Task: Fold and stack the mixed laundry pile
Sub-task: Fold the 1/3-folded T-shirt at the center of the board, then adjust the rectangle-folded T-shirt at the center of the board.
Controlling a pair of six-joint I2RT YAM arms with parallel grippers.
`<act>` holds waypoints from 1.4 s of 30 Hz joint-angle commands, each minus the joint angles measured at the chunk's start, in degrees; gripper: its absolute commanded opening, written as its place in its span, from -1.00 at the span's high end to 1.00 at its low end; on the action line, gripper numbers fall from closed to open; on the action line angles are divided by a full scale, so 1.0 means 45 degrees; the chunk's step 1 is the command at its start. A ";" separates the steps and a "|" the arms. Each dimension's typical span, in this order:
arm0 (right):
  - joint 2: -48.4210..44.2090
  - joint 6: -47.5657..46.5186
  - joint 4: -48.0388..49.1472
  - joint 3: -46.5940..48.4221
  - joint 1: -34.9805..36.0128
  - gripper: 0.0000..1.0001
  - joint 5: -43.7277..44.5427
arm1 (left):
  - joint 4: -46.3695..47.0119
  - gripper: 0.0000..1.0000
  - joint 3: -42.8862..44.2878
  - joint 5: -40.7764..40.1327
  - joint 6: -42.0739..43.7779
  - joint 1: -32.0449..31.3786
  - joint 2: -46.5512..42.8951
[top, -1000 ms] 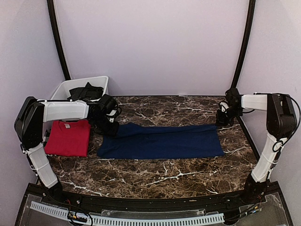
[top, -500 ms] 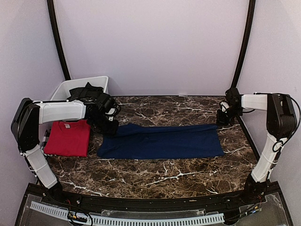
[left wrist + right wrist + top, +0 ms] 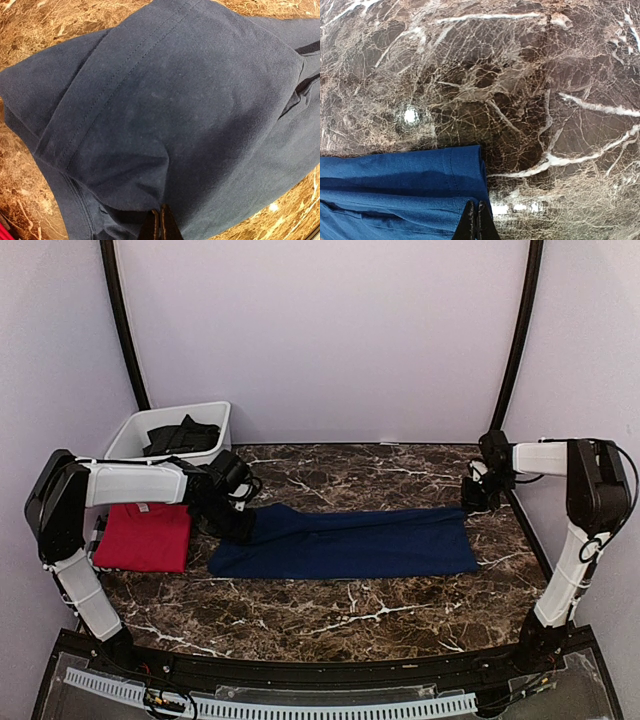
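Left gripper (image 3: 161,222) pinches navy T-shirt (image 3: 175,100) — soft knit.

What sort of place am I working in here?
Probably a robot test booth, not a home laundry room: blank walls hem in a marble-patterned table, with a white bin of dark clothes at its back left corner.

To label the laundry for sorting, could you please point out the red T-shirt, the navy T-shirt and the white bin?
red T-shirt (image 3: 145,540), top view, middle of the cloth.
navy T-shirt (image 3: 350,542), top view, middle of the cloth.
white bin (image 3: 122,435), top view, its near-left wall.
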 commanded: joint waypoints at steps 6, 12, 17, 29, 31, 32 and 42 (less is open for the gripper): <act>0.0162 0.0076 0.0037 0.0123 -0.0019 1.00 0.0296 | -0.0295 1.00 0.0009 -0.0056 0.0077 -0.0075 -0.0022; 0.0323 -0.0026 -0.0243 0.0426 -0.0036 1.00 0.0601 | -0.0581 1.00 0.0271 -0.0156 0.0187 -0.0075 -0.0008; 0.0340 -0.0065 -0.0471 0.0379 -0.0030 0.83 0.0632 | -0.0786 0.85 0.0132 0.0528 0.0700 -0.0075 0.0081; -0.0689 -0.0708 -0.0400 0.2007 0.0633 0.04 -0.1497 | -0.0158 0.19 0.2533 0.2178 0.1424 -0.0142 -0.0272; 0.0026 -0.0916 -0.0745 0.2734 0.1095 0.05 -0.1904 | -0.0217 0.18 0.3598 0.2131 0.1519 -0.0188 0.0653; 0.0329 -0.1031 -0.0817 0.3109 0.1416 0.06 -0.1970 | -0.0174 0.18 0.4263 0.2130 0.1552 -0.0220 0.0974; 0.2327 -0.0901 -0.0445 0.5160 0.4336 0.11 -0.3828 | -0.0311 0.10 0.4958 0.0019 -0.0176 0.0085 0.1964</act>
